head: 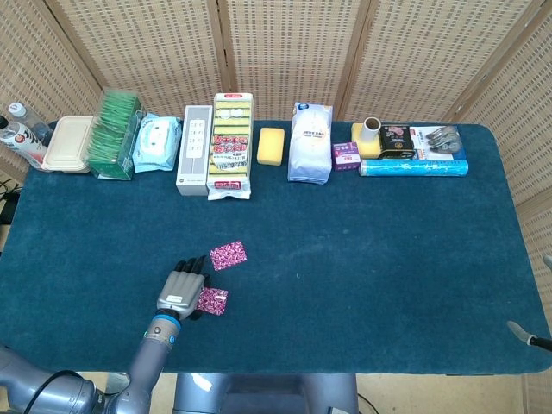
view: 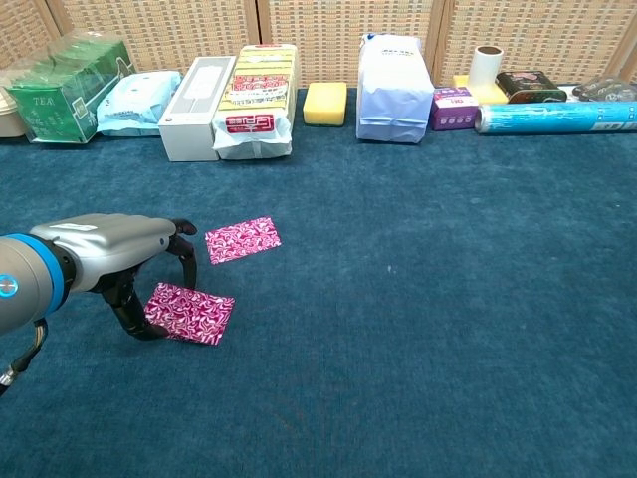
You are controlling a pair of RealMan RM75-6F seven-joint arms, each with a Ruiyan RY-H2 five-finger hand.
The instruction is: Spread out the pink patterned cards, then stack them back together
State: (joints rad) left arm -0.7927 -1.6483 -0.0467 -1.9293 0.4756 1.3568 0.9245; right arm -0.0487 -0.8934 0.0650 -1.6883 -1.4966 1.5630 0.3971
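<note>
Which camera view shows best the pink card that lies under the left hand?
The chest view: the near card shows most of its patterned face, with only its left end under the left hand. In the head view that card is small, and the hand covers its left part.

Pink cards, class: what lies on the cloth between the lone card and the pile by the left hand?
Nothing: bare blue cloth separates lone card from pile, chest view.

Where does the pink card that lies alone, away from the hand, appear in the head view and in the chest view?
Head view: the lone pink card lies left of centre on the table, just above and right of the left hand.
Chest view: the same card lies left of centre, up and right of the left hand.
Shared landmark: the yellow sponge in the back row.
</note>
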